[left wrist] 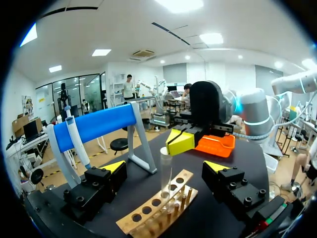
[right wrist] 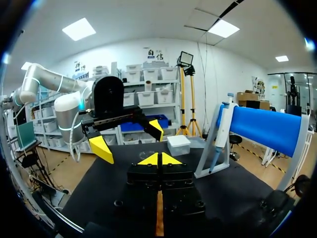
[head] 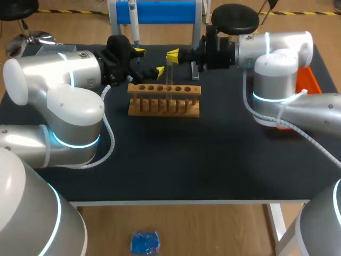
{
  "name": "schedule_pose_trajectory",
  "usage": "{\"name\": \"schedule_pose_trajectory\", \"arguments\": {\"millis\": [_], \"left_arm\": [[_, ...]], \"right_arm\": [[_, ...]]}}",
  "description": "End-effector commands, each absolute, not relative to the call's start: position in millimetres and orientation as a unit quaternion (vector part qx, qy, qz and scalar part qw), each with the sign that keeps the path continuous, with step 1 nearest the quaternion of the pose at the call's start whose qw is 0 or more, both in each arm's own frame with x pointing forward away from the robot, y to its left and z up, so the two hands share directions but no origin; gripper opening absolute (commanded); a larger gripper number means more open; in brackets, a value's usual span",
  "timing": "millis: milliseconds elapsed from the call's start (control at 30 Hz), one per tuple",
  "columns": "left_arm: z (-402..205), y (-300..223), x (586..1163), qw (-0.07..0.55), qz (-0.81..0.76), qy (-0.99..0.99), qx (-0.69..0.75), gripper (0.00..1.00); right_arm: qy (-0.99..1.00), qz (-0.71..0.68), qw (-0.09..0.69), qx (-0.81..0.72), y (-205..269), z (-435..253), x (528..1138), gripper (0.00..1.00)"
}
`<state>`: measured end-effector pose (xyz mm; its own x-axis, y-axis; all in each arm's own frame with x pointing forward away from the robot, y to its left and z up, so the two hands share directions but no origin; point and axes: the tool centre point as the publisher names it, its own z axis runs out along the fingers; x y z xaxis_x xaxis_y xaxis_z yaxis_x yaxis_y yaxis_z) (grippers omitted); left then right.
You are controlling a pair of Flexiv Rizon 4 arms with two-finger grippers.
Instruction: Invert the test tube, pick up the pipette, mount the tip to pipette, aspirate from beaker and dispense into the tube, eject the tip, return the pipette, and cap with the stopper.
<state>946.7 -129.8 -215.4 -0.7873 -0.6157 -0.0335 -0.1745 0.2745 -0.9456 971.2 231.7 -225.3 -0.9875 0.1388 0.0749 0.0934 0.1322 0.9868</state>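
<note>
While the left gripper (head: 149, 61) gapes wide and the right gripper (right wrist: 158, 158) sits closed by its mouth, the tube (left wrist: 166, 171), upright in the rack (head: 137, 89), looks light, slick, fragile: grasp high, gently.

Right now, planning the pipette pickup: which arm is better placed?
Left. The left hand, open, sits nearest the pipette on the blue stand; the right hand is shut by the test tube.
</note>
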Motion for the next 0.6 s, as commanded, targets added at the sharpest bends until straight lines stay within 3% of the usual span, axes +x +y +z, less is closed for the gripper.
{"name": "schedule_pose_trajectory", "arguments": {"millis": [33,600], "left_arm": [[-215.1,-129.6,946.9,0.202,-0.544,0.773,-0.256,1.0],[-215.1,-129.6,946.9,0.202,-0.544,0.773,-0.256,1.0]], "right_arm": [[0.752,0.654,0.017,0.078,232.9,-231.9,972.8,0.0],[0.741,0.666,0.008,0.091,228.5,-241.7,971.8,0.0]]}}
